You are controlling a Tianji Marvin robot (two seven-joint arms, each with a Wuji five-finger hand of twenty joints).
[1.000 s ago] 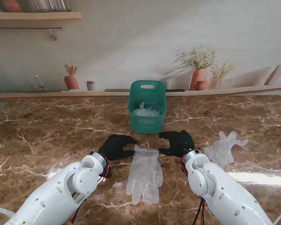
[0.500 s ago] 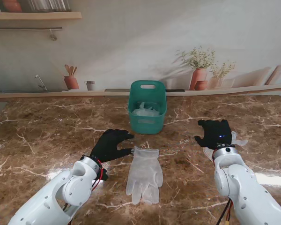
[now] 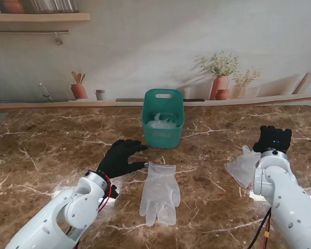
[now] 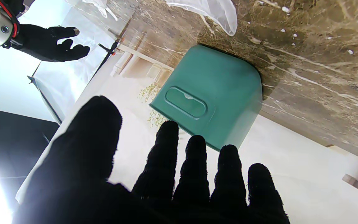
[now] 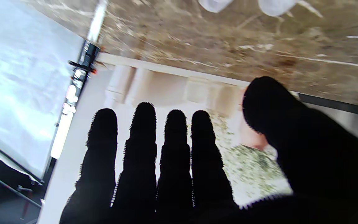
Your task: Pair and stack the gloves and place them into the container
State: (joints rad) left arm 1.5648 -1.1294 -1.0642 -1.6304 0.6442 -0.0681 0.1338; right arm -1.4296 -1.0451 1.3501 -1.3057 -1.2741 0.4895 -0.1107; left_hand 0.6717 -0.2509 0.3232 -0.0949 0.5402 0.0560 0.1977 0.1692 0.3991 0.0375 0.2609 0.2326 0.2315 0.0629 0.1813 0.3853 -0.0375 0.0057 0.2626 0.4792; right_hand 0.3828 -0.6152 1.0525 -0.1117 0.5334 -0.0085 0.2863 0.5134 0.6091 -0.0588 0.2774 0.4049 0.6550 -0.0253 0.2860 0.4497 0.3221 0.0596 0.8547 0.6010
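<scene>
Left hand [image 3: 120, 157]: fingers spread, holding nothing, just left of the flat glove [image 3: 160, 193].
Right hand [image 3: 272, 139]: fingers straight, empty, beside the crumpled glove [image 3: 242, 167].
Green basket [image 3: 163, 126]: gloves inside.

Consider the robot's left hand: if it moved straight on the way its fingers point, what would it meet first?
Probably the green container: the left hand points its fingers towards it, though depth is unclear.
</scene>
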